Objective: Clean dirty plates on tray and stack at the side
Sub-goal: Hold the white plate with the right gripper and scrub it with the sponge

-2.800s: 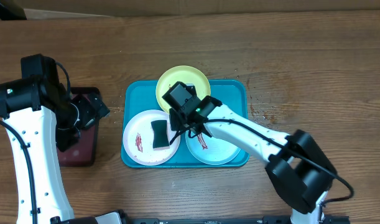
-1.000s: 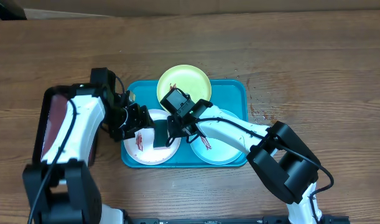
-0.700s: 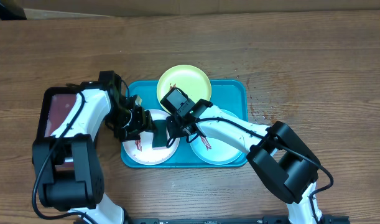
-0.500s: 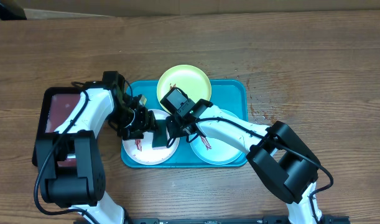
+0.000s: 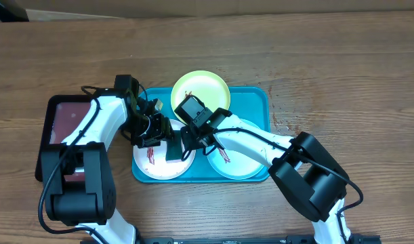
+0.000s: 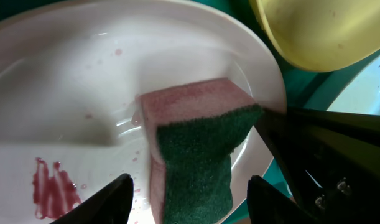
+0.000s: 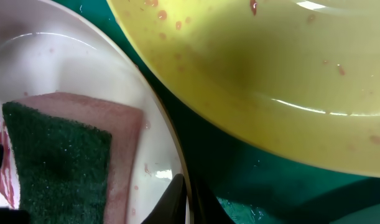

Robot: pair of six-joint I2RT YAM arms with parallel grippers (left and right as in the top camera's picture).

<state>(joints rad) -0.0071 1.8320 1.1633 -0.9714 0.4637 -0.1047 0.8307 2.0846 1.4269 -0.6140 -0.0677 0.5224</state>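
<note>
The turquoise tray (image 5: pixel 261 96) holds three plates. The yellow-green plate (image 5: pixel 201 87) is at the back, the white plate (image 5: pixel 159 169) front left and the mint plate (image 5: pixel 242 164) front right. Red streaks show on the white plate (image 6: pixel 50 186) and the mint plate. A pink sponge with a green scrub face (image 6: pixel 196 149) lies on the white plate. My left gripper (image 6: pixel 190 205) is open, its fingers either side of the sponge. My right gripper (image 7: pixel 186 196) is shut on the white plate's right rim (image 7: pixel 171 149), beside the yellow-green plate (image 7: pixel 270 74).
A dark maroon tray (image 5: pixel 61 129) lies on the wooden table left of the turquoise one. My two arms meet over the white plate, with the right gripper's fingers (image 6: pixel 326 149) close to the sponge. The bare wooden table (image 5: pixel 342 68) extends behind and to the right.
My left arm has swung right from the maroon tray to over the white plate and sponge. My right gripper came down at the white plate's rim and closed.
</note>
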